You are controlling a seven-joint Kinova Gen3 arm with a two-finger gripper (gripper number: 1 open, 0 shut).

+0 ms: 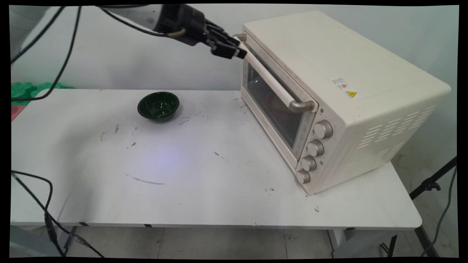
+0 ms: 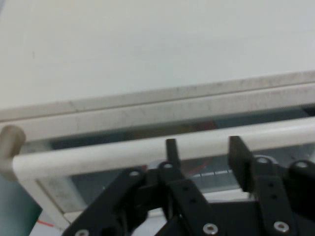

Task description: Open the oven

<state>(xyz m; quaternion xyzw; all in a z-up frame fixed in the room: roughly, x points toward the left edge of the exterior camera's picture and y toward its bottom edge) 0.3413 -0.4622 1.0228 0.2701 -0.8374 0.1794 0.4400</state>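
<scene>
— Black gripper (image 1: 239, 49), upper centre of the main view: state?

— Released. In the hand view its fingers (image 2: 240, 160) stand apart at the handle (image 2: 123, 152) of the oven (image 1: 329, 91), the bar crossing in front of them, no clamp visible.

— Oven location?

— Right half of the frame, on the white table (image 1: 182, 175), door shut, four knobs (image 1: 314, 148) down its front panel.

— Anything else?

— Dark green bowl (image 1: 158, 105), upright, left of the oven and well apart from it. Cables (image 1: 62, 62) hang at upper left.
</scene>
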